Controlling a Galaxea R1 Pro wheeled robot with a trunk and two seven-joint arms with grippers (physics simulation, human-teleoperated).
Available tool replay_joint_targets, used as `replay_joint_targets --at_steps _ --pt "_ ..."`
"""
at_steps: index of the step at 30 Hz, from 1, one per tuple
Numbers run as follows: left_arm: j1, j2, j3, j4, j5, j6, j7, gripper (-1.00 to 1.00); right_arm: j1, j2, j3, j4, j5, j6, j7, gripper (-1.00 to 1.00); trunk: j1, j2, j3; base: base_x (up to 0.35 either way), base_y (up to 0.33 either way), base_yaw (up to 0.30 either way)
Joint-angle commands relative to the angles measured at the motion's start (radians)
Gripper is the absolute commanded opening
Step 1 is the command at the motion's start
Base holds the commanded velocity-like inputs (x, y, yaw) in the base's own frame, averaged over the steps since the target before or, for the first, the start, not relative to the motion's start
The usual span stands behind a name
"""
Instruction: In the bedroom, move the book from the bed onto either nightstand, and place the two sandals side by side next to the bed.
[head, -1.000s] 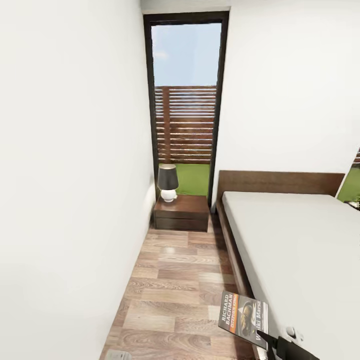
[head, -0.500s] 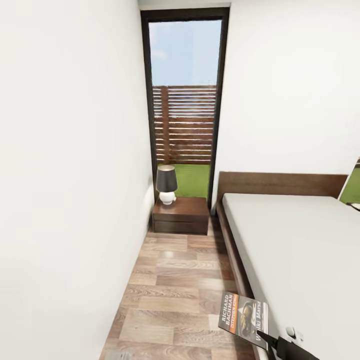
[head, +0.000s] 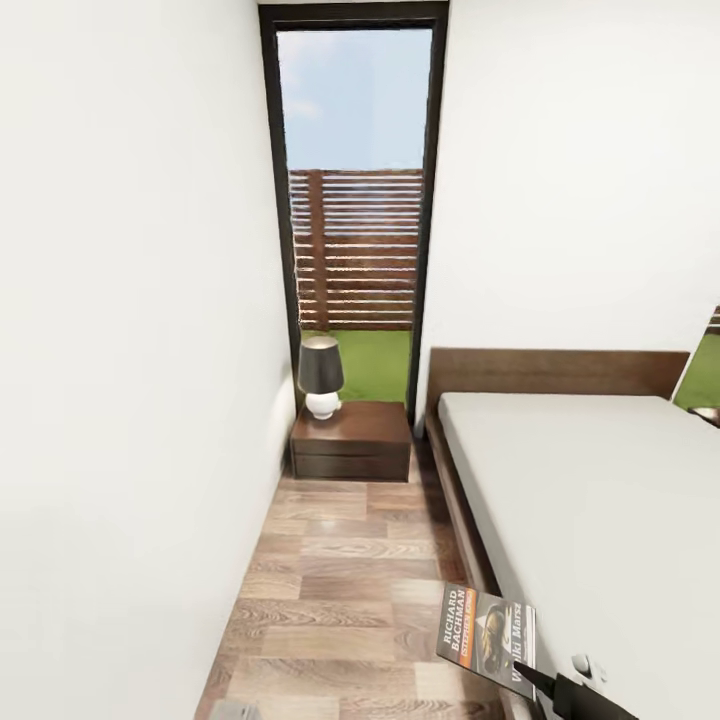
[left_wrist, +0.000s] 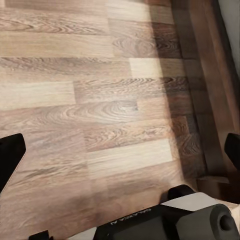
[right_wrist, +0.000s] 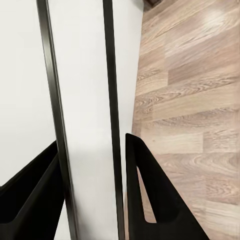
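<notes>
Thick dark-grey paperback book (head: 487, 640) was clamped edge-on by closed right gripper (right_wrist: 95, 170), carried above wood floor beside bed. Low dark-brown wooden nightstand (head: 352, 440) was seen well ahead, slightly left.

We see a wood plank floor (head: 340, 580) with a slight sheen, its grain plain under the left arm. The nightstand (head: 352, 440) is dark wood with a glossy top, the bed (head: 600, 500) dark wood under a matt pale mattress. The book (head: 487, 628) has a printed paper cover, held by matt black fingers (right_wrist: 145, 195). The walls (head: 130, 350) are smooth matt white.
</notes>
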Motion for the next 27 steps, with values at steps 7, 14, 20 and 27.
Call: replay_joint_targets --at_steps 7,14,20,27 --pt "0.0 0.0 0.008 0.001 -0.01 -0.005 -0.002 1.0 0.0 0.0 0.002 0.0 -0.01 0.006 0.003 -1.0 0.001 -0.001 0.0 0.328 0.0 -0.006" --pt "0.0 0.0 0.008 0.001 -0.01 -0.005 -0.002 1.0 0.0 0.0 0.002 0.0 -0.01 0.006 0.003 -1.0 0.001 -0.001 0.0 0.328 0.0 0.0" --pt "0.0 0.0 0.008 0.001 -0.01 -0.005 -0.002 1.0 0.0 0.0 0.002 0.0 -0.01 0.006 0.001 -1.0 0.001 -0.001 0.0 0.328 0.0 0.0" --pt "0.0 0.0 0.008 0.001 -0.01 -0.005 -0.003 1.0 -0.001 0.0 0.002 0.0 -0.01 0.006 0.001 -1.0 0.001 -0.001 0.0 0.328 0.0 0.0"
